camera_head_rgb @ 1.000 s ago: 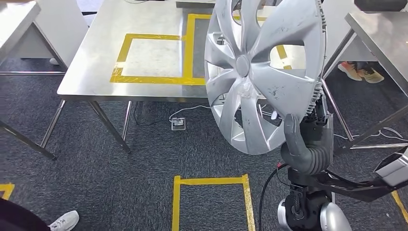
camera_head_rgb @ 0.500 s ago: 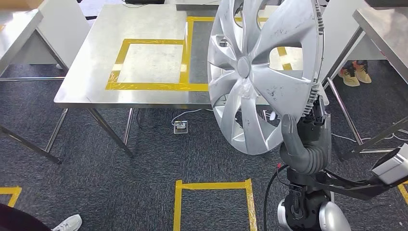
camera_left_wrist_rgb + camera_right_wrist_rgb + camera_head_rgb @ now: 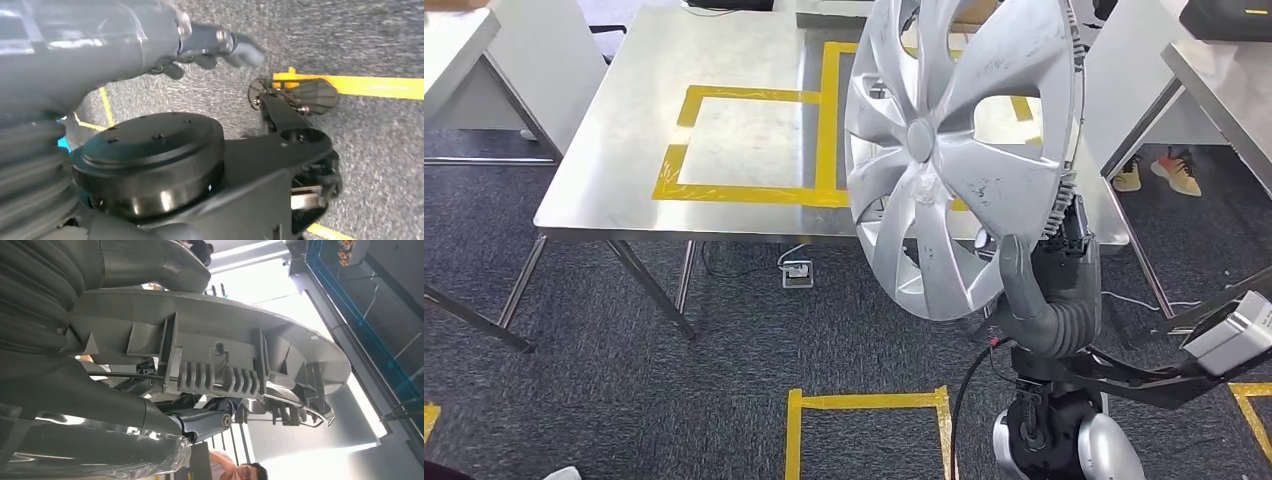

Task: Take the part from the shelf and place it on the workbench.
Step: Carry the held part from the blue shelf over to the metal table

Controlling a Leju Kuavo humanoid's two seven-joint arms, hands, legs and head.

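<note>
My right hand (image 3: 1049, 290) sits lower right of the frame, holding the wheel cover (image 3: 964, 150) upright in front of the workbench (image 3: 624, 170), which fills the upper left.

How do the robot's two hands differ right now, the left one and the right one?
The right hand is raised in front of the body and grips the silver wheel cover at its rim, thumb on the face; the left hand hangs low over the grey carpet and holds nothing. The right hand's fingers wrap the rim, the left hand's fingers lie loosely extended. Both have the same grey ribbed cover.
</note>
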